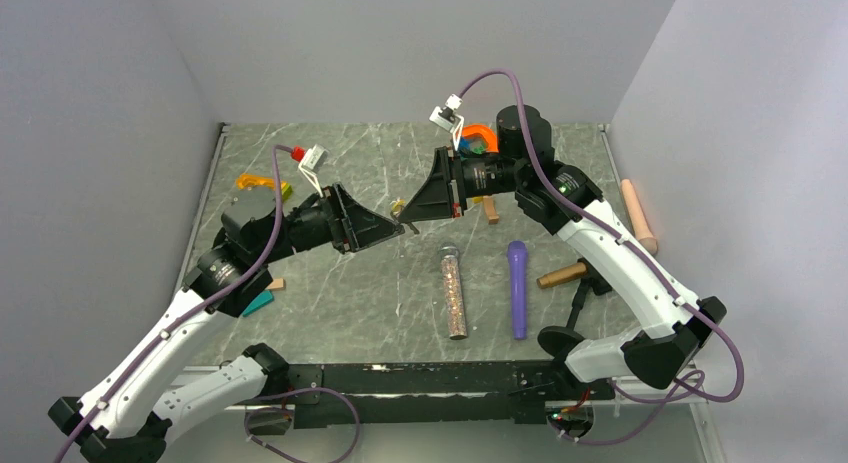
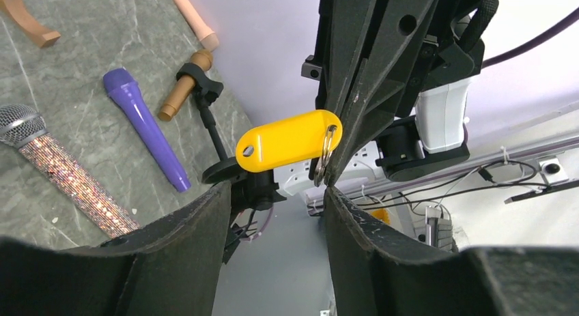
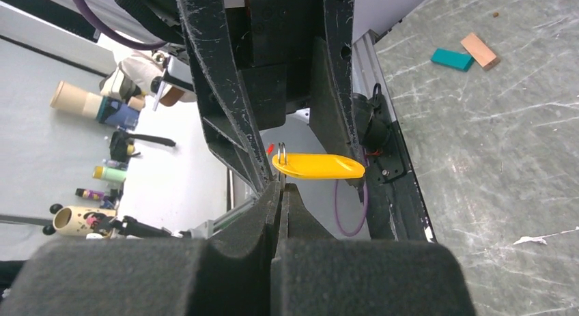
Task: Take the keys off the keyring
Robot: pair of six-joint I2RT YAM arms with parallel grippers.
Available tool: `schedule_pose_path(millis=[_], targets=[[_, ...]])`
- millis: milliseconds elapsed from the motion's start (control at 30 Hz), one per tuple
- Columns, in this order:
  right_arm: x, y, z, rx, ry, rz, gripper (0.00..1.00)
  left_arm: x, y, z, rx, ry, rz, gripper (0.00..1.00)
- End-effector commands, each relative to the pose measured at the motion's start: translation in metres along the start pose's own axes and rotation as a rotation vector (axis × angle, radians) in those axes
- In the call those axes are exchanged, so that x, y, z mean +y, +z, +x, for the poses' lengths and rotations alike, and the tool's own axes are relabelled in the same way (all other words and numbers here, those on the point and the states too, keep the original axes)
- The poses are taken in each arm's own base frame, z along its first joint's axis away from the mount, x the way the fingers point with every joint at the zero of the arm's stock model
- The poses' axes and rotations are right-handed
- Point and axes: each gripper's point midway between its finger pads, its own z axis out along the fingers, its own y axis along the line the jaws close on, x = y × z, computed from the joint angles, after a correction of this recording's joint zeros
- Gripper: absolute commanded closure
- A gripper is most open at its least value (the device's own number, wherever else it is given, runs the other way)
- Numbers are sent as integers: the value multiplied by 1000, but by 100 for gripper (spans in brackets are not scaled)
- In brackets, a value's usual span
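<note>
The key (image 2: 287,150), a small flat yellow oval tag, hangs on a thin metal keyring (image 2: 326,153) in mid-air above the table's middle. It also shows in the top view (image 1: 398,205) and the right wrist view (image 3: 317,167). My right gripper (image 3: 281,188) is shut on the keyring (image 3: 281,152), whose wire loops stick out past its tips. My left gripper (image 2: 276,190) is open, its jaws spread just below the key, one fingertip (image 2: 329,192) against the right gripper's tip. In the top view the left gripper (image 1: 393,224) and the right gripper (image 1: 407,214) meet tip to tip.
On the table lie a glitter microphone (image 1: 455,291), a purple microphone (image 1: 517,288), a brown microphone on a black stand (image 1: 562,275) and a beige handle (image 1: 638,215). An orange-yellow frame (image 1: 255,181) is at the back left. A teal block (image 1: 257,303) lies by the left arm.
</note>
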Motion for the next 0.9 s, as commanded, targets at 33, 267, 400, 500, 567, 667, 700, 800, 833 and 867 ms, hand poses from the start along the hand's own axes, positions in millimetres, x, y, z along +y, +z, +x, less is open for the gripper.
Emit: schedule_pose_path(millis=[33, 267, 400, 500, 567, 667, 700, 800, 833, 867], targets=[[23, -7, 1, 13, -32, -56, 100, -33, -6, -15, -30, 134, 99, 41], [27, -8, 2, 22, -22, -68, 100, -56, -10, -20, 18, 245, 150, 34], [29, -8, 2, 26, -19, -79, 100, -57, -9, -21, 33, 271, 146, 33], [30, -8, 1, 25, -20, -81, 100, -56, -7, -20, 46, 268, 149, 33], [32, -8, 1, 27, -20, -85, 100, -53, -5, -19, 53, 265, 143, 33], [32, -8, 0, 27, -21, -87, 100, -49, -4, -19, 54, 261, 128, 34], [32, -8, 1, 28, -19, -87, 100, -48, -4, -19, 54, 258, 128, 34], [31, -7, 1, 32, -16, -87, 100, -47, -2, -19, 55, 251, 132, 36], [31, -7, 1, 33, -15, -88, 100, -47, -1, -18, 55, 249, 133, 37], [31, -7, 1, 34, -15, -87, 100, -46, 0, -19, 54, 248, 131, 38]])
